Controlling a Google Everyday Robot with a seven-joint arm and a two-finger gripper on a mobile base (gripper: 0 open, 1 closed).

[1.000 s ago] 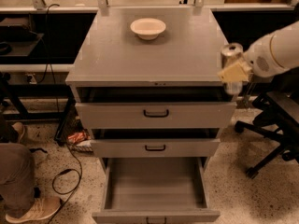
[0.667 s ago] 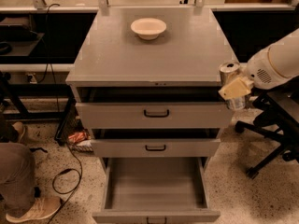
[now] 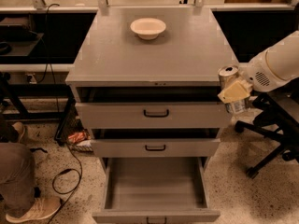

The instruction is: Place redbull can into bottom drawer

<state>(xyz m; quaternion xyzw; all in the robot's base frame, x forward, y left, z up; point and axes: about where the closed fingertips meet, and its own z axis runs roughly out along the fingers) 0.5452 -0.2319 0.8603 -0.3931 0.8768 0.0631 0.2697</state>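
Note:
The redbull can (image 3: 230,77) is a slim silver can held upright in my gripper (image 3: 235,91), just off the cabinet's right edge, level with the top drawer front. A cream-coloured finger (image 3: 235,91) crosses the can's middle and is shut on it. My white arm (image 3: 275,66) comes in from the right. The bottom drawer (image 3: 155,185) is pulled wide open below and to the left of the can, its grey inside bare, its small dark handle (image 3: 155,220) at the frame's lower edge.
A white bowl (image 3: 148,28) sits at the back of the grey cabinet top (image 3: 149,55). The top drawer (image 3: 154,113) and middle drawer (image 3: 155,147) stick out slightly. A black office chair base (image 3: 266,141) stands right. A person's leg and shoe (image 3: 23,204) and cables are left.
My gripper has carried the can downward along the cabinet's right side, from about the cabinet-top edge to level with the top drawer front. The drawers and bowl have not moved.

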